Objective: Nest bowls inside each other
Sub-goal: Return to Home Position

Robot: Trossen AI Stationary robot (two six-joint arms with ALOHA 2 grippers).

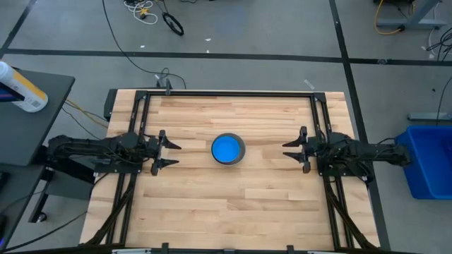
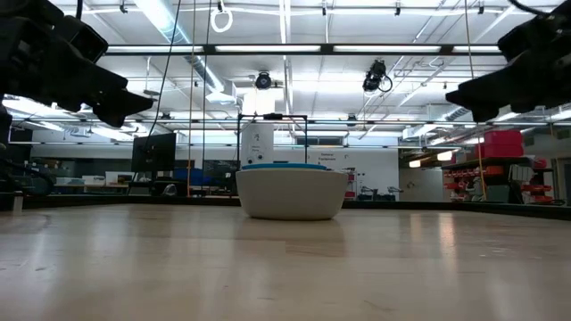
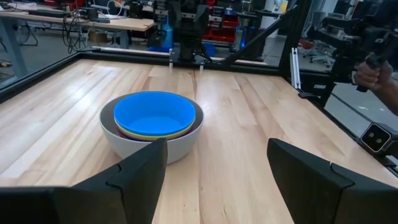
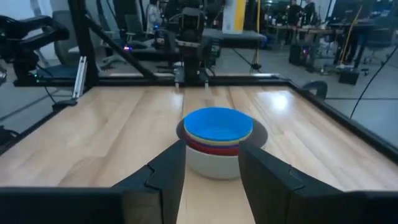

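Left gripper (image 1: 171, 154) and right gripper (image 1: 287, 151) hover at opposite sides of the surface (image 1: 233, 204), both partly open and empty. Midway between them, well apart from both, 1 stack of bowls (image 1: 228, 149) stands upright, mouths up: light blue bowl (image 3: 154, 114) innermost, grey bowl (image 3: 118, 143) outermost.

The worktop (image 1: 233, 204) is pale wooden strips, smooth, with a soft sheen that mirrors the ceiling lights. The light blue bowl (image 1: 227, 148) is smooth plastic with a satin gloss; the rims of the yellow bowl (image 4: 219, 141) and the red bowl (image 4: 214, 149) look the same. The grey bowl (image 3: 183, 144) has a duller, smooth plastic wall. The left tool (image 1: 175, 154) and right tool (image 1: 286, 151) have dark matt fingers. The black frame (image 1: 233, 92) looks like painted metal
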